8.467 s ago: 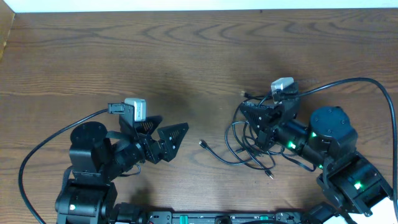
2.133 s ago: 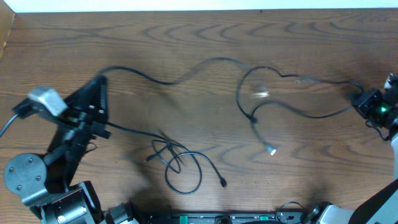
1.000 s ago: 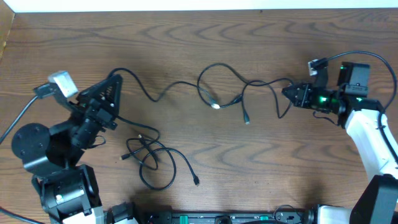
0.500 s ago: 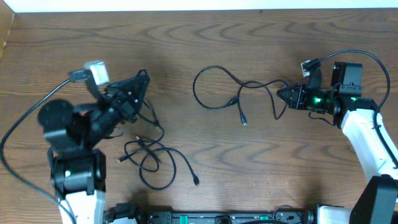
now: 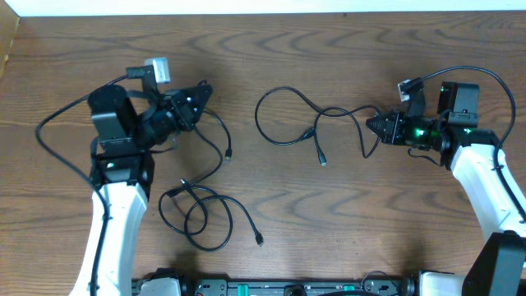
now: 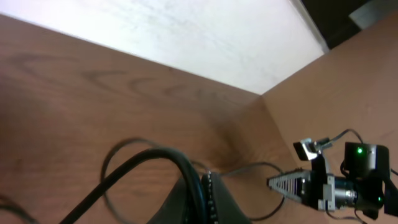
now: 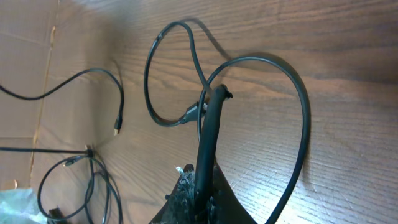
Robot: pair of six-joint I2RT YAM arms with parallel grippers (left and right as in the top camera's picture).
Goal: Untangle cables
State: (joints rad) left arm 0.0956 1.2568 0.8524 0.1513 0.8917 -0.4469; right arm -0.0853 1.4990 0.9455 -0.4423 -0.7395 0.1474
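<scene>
A dark brown, wood-grained bench (image 5: pixel 329 238) fills the overhead view, evenly lit. A white wall (image 5: pixel 246 6) borders it at 12 o'clock, and a paler wooden panel (image 5: pixel 6 41) stands at 10 o'clock.

Left pincer (image 5: pixel 200 100) pointing right, clamped on coiled cable (image 5: pixel 225 140), right pincer (image 5: pixel 371 126) pointing left, clamped on looped cable (image 7: pixel 307 124)
</scene>
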